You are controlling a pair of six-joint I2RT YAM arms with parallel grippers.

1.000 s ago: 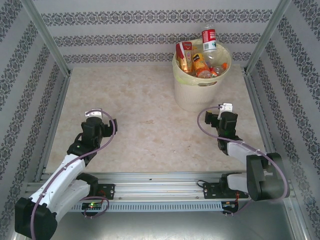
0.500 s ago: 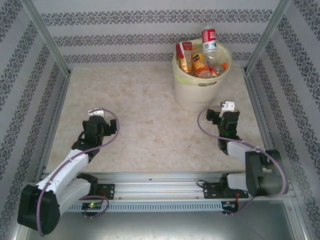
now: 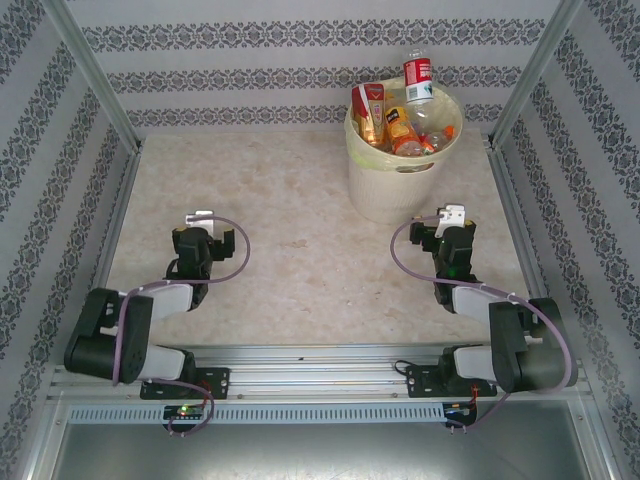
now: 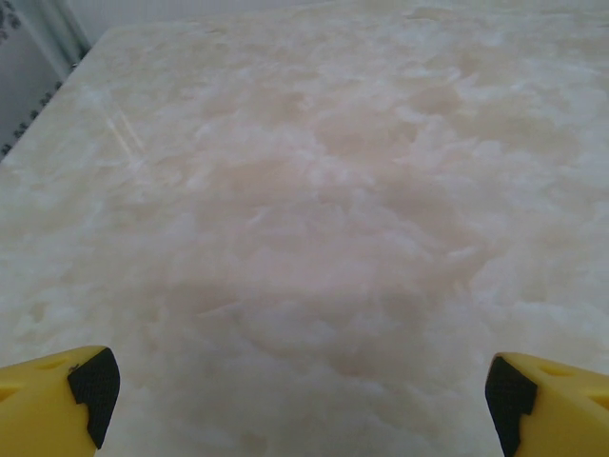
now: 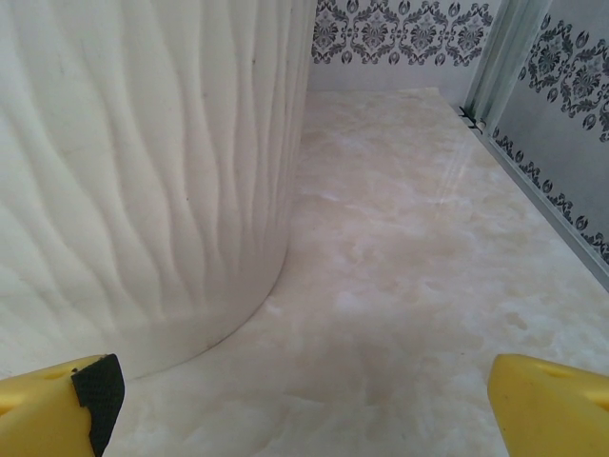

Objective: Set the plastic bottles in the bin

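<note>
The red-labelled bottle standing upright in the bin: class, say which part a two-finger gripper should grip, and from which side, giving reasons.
Probably the labelled upper body of the red-labelled bottle, approached from above. It stands roughly upright with its top half clear above the rim of the bin, while the other bottles crowd its lower half.

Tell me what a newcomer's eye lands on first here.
First, the cream bin at the table's far right, heaped with plastic bottles; a red-labelled bottle pokes up above its rim. Next, the pale marbled table, where the left gripper and right gripper sit open and empty, the right one close beside the bin's rippled wall.
</note>
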